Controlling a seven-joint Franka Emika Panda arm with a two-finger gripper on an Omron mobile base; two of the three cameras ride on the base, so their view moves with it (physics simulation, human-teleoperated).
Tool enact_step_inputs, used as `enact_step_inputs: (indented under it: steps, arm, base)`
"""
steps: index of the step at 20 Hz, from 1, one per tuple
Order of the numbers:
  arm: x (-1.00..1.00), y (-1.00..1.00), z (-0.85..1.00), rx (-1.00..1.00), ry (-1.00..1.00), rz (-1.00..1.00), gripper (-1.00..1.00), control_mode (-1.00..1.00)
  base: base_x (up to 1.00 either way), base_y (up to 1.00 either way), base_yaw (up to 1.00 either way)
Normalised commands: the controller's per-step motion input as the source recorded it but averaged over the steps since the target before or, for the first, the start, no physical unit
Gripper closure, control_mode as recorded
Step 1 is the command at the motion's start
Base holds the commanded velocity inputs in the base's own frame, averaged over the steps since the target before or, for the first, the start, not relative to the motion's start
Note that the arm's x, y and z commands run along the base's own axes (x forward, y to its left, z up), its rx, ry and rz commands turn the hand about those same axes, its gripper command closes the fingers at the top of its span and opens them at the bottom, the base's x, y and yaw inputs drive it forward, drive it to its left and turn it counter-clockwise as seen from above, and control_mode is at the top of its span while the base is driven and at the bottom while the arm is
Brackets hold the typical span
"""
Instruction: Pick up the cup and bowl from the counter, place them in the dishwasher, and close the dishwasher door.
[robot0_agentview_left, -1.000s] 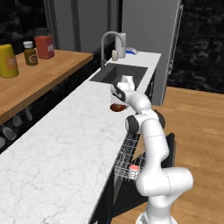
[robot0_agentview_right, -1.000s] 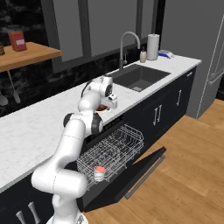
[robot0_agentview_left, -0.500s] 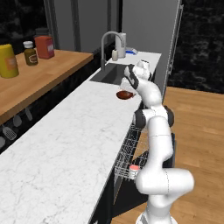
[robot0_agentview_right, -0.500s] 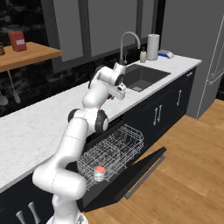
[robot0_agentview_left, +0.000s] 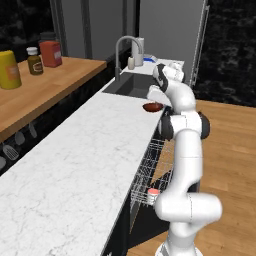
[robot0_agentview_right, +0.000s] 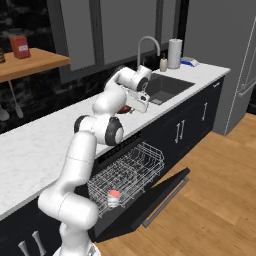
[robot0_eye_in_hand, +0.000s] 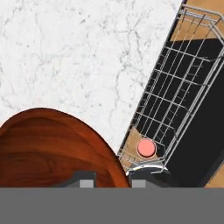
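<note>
The dark red-brown bowl (robot0_agentview_left: 152, 107) hangs just above the counter (robot0_agentview_left: 75, 160) near its front edge, beside the sink, with my gripper (robot0_agentview_left: 157, 101) shut on its rim. From the right the bowl (robot0_agentview_right: 124, 109) peeks out behind the gripper (robot0_agentview_right: 134, 105). In the hand view the bowl (robot0_eye_in_hand: 52, 148) sits at the lower left, its rim between my fingertips (robot0_eye_in_hand: 87, 180). The cup (robot0_agentview_left: 153, 193) (robot0_agentview_right: 114, 195) (robot0_eye_in_hand: 146, 148) stands upright in the pulled-out wire rack (robot0_agentview_right: 135, 167) of the dishwasher. The dishwasher door (robot0_agentview_right: 160, 192) is part-way open, at a slant.
The dark sink (robot0_agentview_left: 132, 85) with its faucet (robot0_agentview_left: 122, 50) lies just beyond the bowl. A paper towel roll (robot0_agentview_right: 173, 53) stands behind the sink. Jars and bottles line the wooden shelf (robot0_agentview_left: 35, 90) at left. Wood floor spreads to the right of the open door.
The gripper has lifted the bowl off the counter and carried it toward the sink end and the counter's front edge. The cup and rack have not moved.
</note>
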Motion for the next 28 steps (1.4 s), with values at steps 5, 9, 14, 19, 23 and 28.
enact_step_inputs:
  steps: [5, 9, 14, 19, 23, 28]
  arm:
    - [-1.00, 0.00, 0.02, 0.00, 0.26, 0.11, 1.00, -1.00]
    - [-1.00, 0.00, 0.00, 0.05, -0.33, 0.19, 1.00, -1.00]
    - [-1.00, 0.00, -0.01, 0.11, -0.73, 0.22, 1.00, -1.00]
    - [-0.97, 0.00, -0.04, 0.07, -0.52, 0.30, 1.00, -1.00]
    - [-0.61, 0.00, 0.00, 0.00, -0.09, 0.36, 1.00, -1.00]
    - [-0.04, 0.00, -0.12, 0.00, 0.13, 0.43, 1.00, -1.00]
  base:
    - [0.00, 0.00, 0.00]
    - [0.00, 0.00, 0.00]
    - [0.00, 0.00, 0.00]
    - [0.00, 0.00, 0.00]
    - [0.00, 0.00, 0.00]
    - [0.00, 0.00, 0.00]
